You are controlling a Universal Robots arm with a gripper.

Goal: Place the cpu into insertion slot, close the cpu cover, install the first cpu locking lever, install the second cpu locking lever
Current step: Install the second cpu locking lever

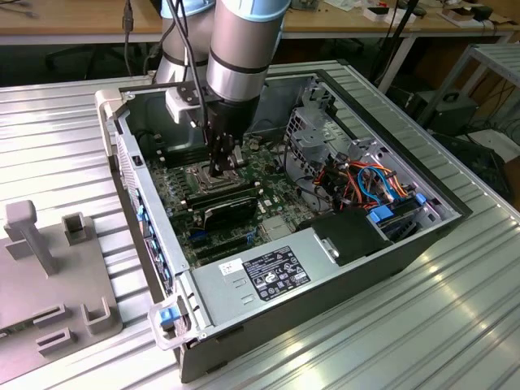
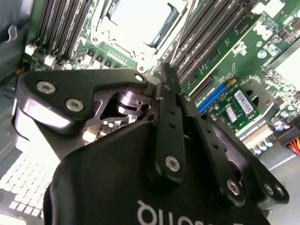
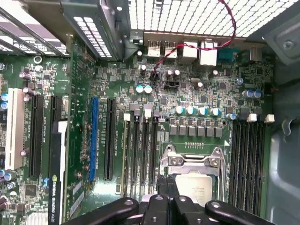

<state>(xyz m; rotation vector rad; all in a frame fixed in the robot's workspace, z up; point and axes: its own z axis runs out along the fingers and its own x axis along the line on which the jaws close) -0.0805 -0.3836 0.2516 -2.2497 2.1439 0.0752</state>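
Note:
Inside the open computer case, the cpu [image 3: 197, 187] lies in the insertion slot [image 1: 205, 175] on the green board, its dull silver top showing. The cpu cover [image 3: 193, 161], a silver frame, lies flat around it. In the second wrist view the slot [image 2: 140, 23] looks bright and washed out. My gripper [image 1: 223, 162] reaches straight down into the case and hangs at the edge of the slot. Its black fingers are pressed together in both wrist views, gripper [image 3: 168, 185] and gripper [image 2: 164, 72], shut with nothing between them. I cannot make out the locking levers' positions.
Long black memory slots [image 3: 248, 159] flank the socket on both sides. A black graphics card [image 1: 229, 209] lies just in front of the socket, with the power supply [image 1: 272, 272] beyond it. Coloured cables [image 1: 366, 183] and a drive cage fill the exterior view's right. A grey fixture [image 1: 49, 268] stands outside the case.

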